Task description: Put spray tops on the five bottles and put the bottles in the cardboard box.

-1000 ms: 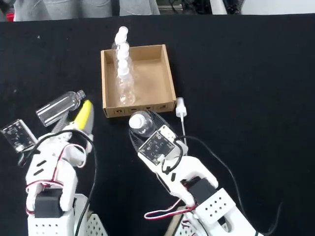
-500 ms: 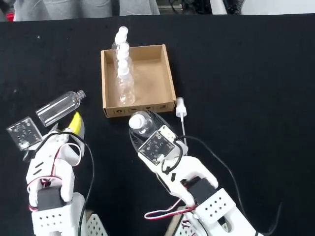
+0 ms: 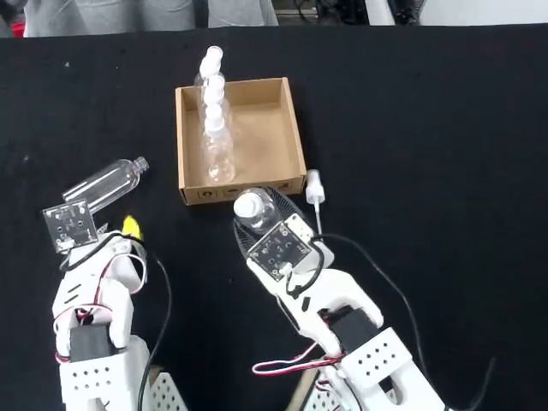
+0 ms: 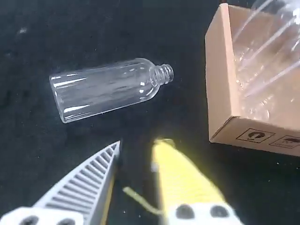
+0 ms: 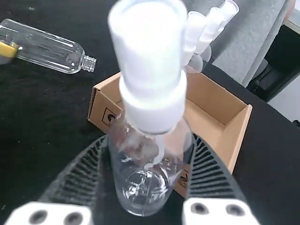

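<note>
A clear bottle with a white spray top (image 3: 253,208) (image 5: 149,117) stands upright in my right gripper (image 3: 258,219) (image 5: 148,141), which is shut on it just in front of the cardboard box (image 3: 282,141) (image 5: 220,112). An uncapped clear bottle (image 3: 106,185) (image 4: 107,87) (image 5: 46,47) lies on its side to the left of the box. My left gripper (image 3: 122,226) (image 4: 139,145) is open a short way in front of that bottle, with nothing between its fingers. Bottles with spray tops (image 3: 214,111) lie in a row along the box's left side. A loose spray top (image 3: 315,190) lies by the box's front right corner.
The table is covered with a black cloth (image 3: 428,128). The box's right half (image 3: 265,128) holds nothing. A wide bare stretch of cloth lies to the right of the box. People in grey clothes (image 3: 103,13) stand at the far edge.
My left gripper has drawn back from the uncapped bottle toward its base, and the bottle has stayed put. My right gripper has carried its capped bottle slightly closer to the box.
</note>
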Robot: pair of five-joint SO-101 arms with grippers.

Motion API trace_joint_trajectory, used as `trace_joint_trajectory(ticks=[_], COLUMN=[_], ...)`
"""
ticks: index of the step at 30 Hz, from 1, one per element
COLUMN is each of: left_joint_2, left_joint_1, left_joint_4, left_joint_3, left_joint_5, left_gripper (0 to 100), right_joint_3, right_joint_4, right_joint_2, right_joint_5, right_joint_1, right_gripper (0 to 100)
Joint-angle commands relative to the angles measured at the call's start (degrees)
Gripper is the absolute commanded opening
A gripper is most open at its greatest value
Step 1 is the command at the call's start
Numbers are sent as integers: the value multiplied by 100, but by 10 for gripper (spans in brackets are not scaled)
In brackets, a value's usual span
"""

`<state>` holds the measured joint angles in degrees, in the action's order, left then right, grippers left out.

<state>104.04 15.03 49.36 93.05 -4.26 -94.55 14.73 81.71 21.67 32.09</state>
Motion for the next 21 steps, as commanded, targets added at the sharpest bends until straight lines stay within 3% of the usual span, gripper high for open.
trace_joint_trajectory(ticks=[1,21], left_joint_2=[44,44], left_joint_1=[13,75], left_joint_4=[-35,-35], left_joint_3=[-127,-75], left_joint_5=[97,105], left_gripper=[51,51], right_joint_3=[31,1947], right_joint_4=[-132,1899], right_joint_2=[154,92], right_joint_5=[-53,-536], right_joint_1=[-202,-1125], right_gripper=[120,120])
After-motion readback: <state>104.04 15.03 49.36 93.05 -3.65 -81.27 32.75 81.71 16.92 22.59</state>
